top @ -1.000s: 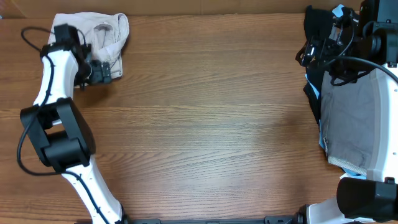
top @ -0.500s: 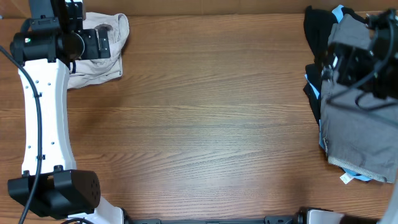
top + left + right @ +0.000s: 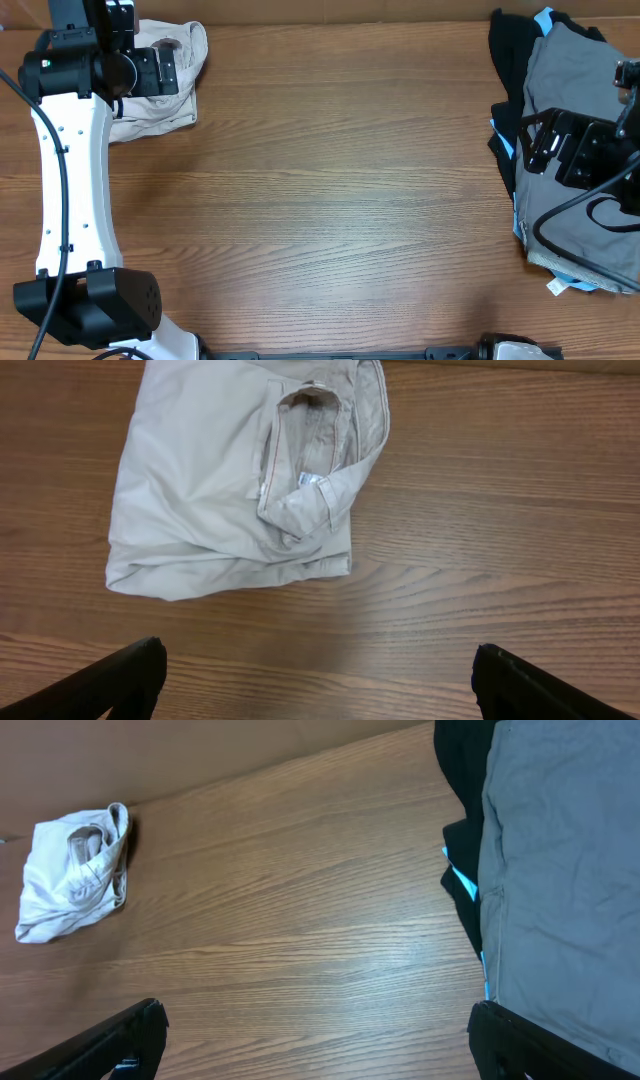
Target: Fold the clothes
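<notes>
The shorts [image 3: 210,480] lie in a small folded bundle at the far left corner of the table [image 3: 340,180]. They are light beige. The waistband [image 3: 375,410] curls open at the top of the bundle, and a little white label [image 3: 308,480] peeks out near the middle. The bottom edge of the bundle looks flat and neat.

The left gripper [image 3: 318,682] hangs up above the shorts and does not touch them. Its two fingers are spread wide apart, with only bare wood between them, so it holds nothing. The white left arm [image 3: 70,170] reaches along the left side of the table.

The right gripper [image 3: 318,1040] is far away from the shorts, on the other side of the table. Its fingers are spread wide too, and nothing is between them. It hangs over a pile of other clothes at the right edge. A grey garment [image 3: 575,70] lies on top, and a black garment [image 3: 508,45] sticks out from under it on the side nearer the middle of the table. Bits of something blue [image 3: 545,17] show at the edges of the pile, but I cannot tell what it is.

The wide middle of the table lies between the shorts and the pile.
</notes>
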`<state>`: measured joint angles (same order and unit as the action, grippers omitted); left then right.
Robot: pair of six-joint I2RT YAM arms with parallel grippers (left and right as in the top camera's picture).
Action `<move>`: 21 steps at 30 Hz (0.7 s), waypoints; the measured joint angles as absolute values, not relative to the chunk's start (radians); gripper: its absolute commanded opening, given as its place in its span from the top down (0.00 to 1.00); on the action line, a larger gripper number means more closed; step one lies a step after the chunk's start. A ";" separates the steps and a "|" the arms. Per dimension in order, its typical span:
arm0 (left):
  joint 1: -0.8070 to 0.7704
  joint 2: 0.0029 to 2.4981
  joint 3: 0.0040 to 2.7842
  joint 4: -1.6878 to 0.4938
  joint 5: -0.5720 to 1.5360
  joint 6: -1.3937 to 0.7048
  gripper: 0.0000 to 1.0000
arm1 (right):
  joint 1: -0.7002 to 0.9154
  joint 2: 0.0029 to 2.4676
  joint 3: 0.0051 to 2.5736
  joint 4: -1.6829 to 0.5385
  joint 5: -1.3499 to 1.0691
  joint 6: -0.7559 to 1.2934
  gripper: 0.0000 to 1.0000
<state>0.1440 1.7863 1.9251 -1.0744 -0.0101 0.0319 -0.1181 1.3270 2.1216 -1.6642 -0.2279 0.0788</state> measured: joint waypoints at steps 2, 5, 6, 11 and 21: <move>0.144 1.786 1.925 -1.074 -0.010 0.032 0.00 | -0.118 1.332 2.122 -1.664 -0.228 0.079 0.00; 0.144 1.786 1.925 -1.074 -0.010 0.032 0.00 | -0.118 1.338 2.122 -1.663 -0.229 0.078 0.00; 0.144 1.786 1.925 -1.074 -0.010 0.032 0.00 | -0.118 1.338 2.122 -1.661 -0.231 0.079 0.00; 0.144 1.786 1.925 -1.074 -0.010 0.032 0.00 | -0.099 1.328 2.088 -1.503 -0.256 0.077 0.00; 0.144 1.786 1.925 -1.076 -0.010 0.029 0.00 | 0.026 0.999 1.497 -0.963 -0.258 0.078 0.00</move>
